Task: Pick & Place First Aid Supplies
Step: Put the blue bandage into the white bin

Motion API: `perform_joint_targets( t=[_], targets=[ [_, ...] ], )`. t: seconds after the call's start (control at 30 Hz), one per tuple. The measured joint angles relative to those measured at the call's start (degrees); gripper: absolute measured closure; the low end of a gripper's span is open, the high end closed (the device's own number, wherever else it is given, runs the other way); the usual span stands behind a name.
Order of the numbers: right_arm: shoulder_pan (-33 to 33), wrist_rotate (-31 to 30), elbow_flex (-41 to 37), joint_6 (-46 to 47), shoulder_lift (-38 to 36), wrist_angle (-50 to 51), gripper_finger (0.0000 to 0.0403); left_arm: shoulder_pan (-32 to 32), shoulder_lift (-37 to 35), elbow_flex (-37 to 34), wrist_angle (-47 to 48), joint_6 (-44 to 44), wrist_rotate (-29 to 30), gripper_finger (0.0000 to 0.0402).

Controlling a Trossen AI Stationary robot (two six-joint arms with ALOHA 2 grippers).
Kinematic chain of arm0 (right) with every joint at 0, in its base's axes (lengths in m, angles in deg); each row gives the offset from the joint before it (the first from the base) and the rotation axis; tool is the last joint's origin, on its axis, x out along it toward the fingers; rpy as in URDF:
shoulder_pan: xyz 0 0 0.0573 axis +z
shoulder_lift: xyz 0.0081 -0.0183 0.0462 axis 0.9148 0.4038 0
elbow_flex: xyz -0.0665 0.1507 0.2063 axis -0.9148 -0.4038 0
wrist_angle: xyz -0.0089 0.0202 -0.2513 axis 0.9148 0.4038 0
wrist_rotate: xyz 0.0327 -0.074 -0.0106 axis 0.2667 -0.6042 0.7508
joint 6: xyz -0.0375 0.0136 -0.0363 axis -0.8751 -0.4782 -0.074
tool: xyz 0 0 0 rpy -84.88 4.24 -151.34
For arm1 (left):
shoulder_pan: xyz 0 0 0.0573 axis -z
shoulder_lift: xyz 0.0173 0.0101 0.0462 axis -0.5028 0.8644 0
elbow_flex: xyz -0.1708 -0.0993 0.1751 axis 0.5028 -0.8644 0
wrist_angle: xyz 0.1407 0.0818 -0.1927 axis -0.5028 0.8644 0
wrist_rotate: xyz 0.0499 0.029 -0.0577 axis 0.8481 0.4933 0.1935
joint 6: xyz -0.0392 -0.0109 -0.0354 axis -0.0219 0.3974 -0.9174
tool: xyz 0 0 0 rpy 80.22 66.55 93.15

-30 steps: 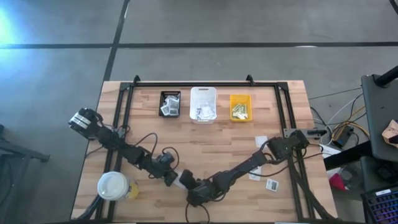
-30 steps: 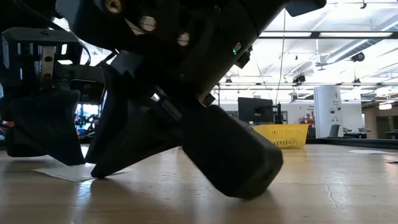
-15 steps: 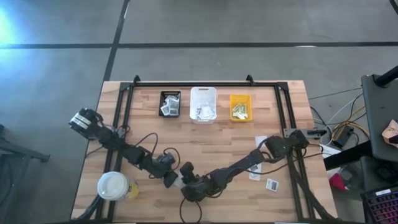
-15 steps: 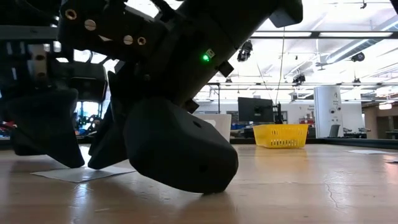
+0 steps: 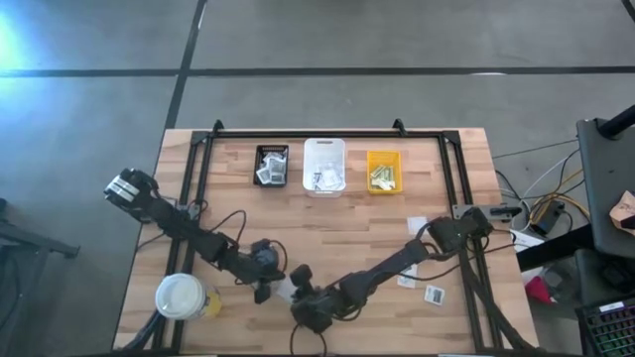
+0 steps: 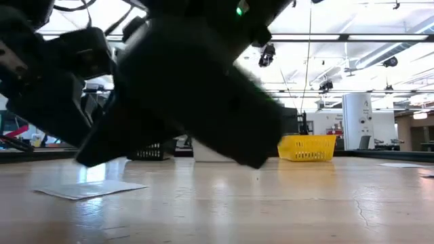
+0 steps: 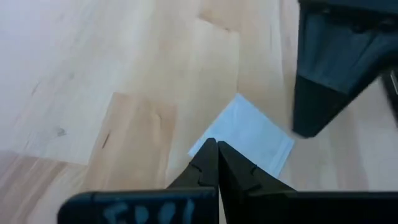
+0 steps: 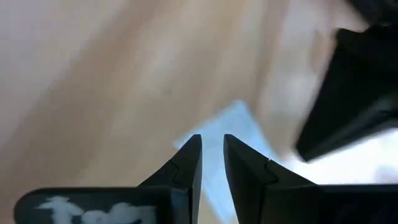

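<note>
A white square packet [image 5: 282, 289] lies flat on the table near its near edge, between my two grippers; it also shows in the low view [image 6: 89, 190]. My left gripper [image 5: 265, 290] hovers just left of it, shut; in the left wrist view its fingertips [image 7: 216, 145] point at the corner of the packet [image 7: 250, 140]. My right gripper [image 5: 301, 297] hovers just right of the packet with its fingers a little open [image 8: 212, 142], the packet [image 8: 231, 127] blurred beneath them. In the low view both grippers hang above the wood.
Black bin [image 5: 270, 165], white bin [image 5: 324, 167] and yellow bin [image 5: 384, 171] stand in a row at the far side, packets inside. A white-lidded cup [image 5: 181, 296] sits near the left corner. More packets [image 5: 434, 294] [image 5: 417, 224] lie by the right arm.
Both grippers have lifted off the table, where their fingers stood beside the packet a second ago. The right gripper has shifted slightly toward the left and turned. The packet has stayed flat in its place.
</note>
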Motion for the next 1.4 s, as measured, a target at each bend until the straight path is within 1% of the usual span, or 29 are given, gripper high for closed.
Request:
perform_joint_targets(
  t=[0.03,0.17,0.27,0.4,0.47,0.67,0.73,0.83,0.97,1.1,1.4],
  targets=[
    [0.06,2.02,0.02,0.73,0.00,-0.17,0.0339,0.01,-0.03,-0.05,0.03,1.97,0.00,0.0401],
    [0.11,5.53,0.00,6.99,0.17,-0.24,0.0339,-0.03,0.79,-0.12,-0.06,7.62,-0.28,0.0401],
    [-0.11,9.47,0.02,10.58,0.42,-1.62,0.0339,-0.09,2.53,-0.10,-0.23,9.15,-0.34,0.0401],
    [-0.22,12.16,0.02,12.05,1.20,-4.55,0.0339,-0.38,4.47,0.05,-0.98,10.21,0.48,0.0401],
    [-0.42,13.31,0.05,12.93,1.29,-4.50,0.0339,-0.47,5.05,0.18,-1.17,10.64,0.66,0.0401],
    [-2.19,13.29,-0.53,22.80,1.40,-1.41,0.0339,-0.62,5.50,-0.14,-1.70,6.83,-0.26,0.0401],
    [-2.88,13.44,-0.44,24.43,1.29,-0.01,0.0339,-0.60,5.50,-0.26,-1.51,5.34,-0.78,0.0401],
    [-3.46,12.50,-0.46,24.85,1.18,0.90,0.0339,-0.65,5.50,-0.30,-1.46,3.90,-1.85,0.0401],
    [-3.61,7.70,-0.52,24.58,1.18,1.25,0.0339,-0.67,5.52,-0.32,-1.18,1.65,-3.55,0.0401],
    [-3.82,5.31,-0.56,23.97,1.20,1.53,0.0339,-0.65,5.52,-0.55,-1.19,0.54,-5.15,0.0401],
    [-3.86,5.08,-0.57,23.98,0.90,3.10,0.0339,-0.58,5.56,-0.94,-0.88,-2.88,-7.18,0.0401]
  ],
)
